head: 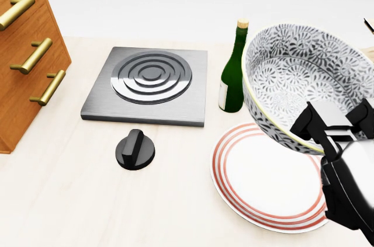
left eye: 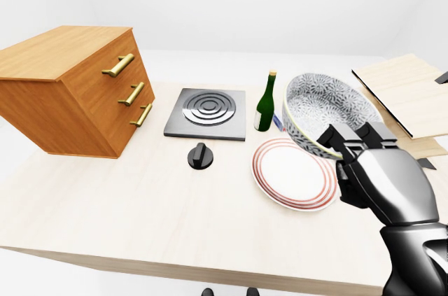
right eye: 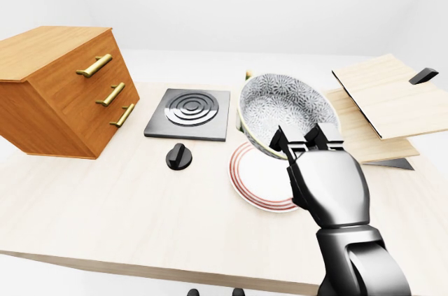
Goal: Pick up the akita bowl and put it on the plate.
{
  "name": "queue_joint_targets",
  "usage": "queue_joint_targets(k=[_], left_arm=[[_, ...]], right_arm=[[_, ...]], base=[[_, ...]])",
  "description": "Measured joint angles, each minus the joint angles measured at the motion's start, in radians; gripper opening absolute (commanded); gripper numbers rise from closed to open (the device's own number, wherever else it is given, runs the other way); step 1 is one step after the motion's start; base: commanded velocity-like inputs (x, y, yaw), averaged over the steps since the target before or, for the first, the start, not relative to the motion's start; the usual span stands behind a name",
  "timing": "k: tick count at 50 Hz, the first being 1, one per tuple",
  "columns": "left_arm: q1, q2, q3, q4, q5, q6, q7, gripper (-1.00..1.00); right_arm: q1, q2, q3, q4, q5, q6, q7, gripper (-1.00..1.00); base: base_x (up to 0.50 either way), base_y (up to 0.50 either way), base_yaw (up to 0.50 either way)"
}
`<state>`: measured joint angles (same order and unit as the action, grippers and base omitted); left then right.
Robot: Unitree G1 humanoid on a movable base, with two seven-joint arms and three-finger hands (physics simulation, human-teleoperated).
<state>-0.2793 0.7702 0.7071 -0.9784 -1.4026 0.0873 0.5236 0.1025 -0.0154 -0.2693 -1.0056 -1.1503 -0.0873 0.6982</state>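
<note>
Grey-and-white patterned ceramic, the akita bowl (left eye: 327, 112) hangs tilted in the left-eye view above the upper right edge of the white plate with red rings (left eye: 295, 173), its rim pinched by the dark metallic right hand (left eye: 381, 170), whose black fingers (left eye: 343, 141) close on the bowl's lower right rim from below and to the right. To the plate's upper left stands a green glass bottle (left eye: 265, 103); further left of the plate lie a square grey stove plate with concentric rings (left eye: 207, 113) and a round black knob (left eye: 201, 155), and far left a wooden drawer cabinet with brass handles (left eye: 73, 89), all on the pale wooden table (left eye: 140, 219). In the head view the bowl's open mouth faces up and to the left, its lower wall overlapping the plate's top right rim; whether it touches the plate cannot be told. In the right-eye view the hand covers the plate's right part, fingers clamped on the bowl's near rim, and light wooden boards (right eye: 381, 100) lie right of the plate. The left hand shows in no view.
</note>
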Motion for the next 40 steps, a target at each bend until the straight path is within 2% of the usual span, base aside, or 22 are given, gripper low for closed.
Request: queue_joint_targets(k=[12,26,40], left_arm=[[0.001,-0.003,-0.003,-0.004,0.002,0.0,0.0,1.0],[-0.001,-0.005,-0.006,-0.003,0.004,0.0,0.0,1.0],[0.001,-0.002,-0.003,-0.006,-0.002,0.0,0.0,1.0]], right_arm=[[0.081,-0.024,0.048,0.053,-0.031,0.0,0.0,-1.0],[0.124,-0.056,0.114,0.246,-0.063,0.0,0.0,-1.0],[0.084,-0.115,0.074,0.429,-0.077,0.0,0.0,-1.0]], base=[[0.0,0.0,0.0],[0.0,0.0,0.0],[0.0,0.0,0.0]])
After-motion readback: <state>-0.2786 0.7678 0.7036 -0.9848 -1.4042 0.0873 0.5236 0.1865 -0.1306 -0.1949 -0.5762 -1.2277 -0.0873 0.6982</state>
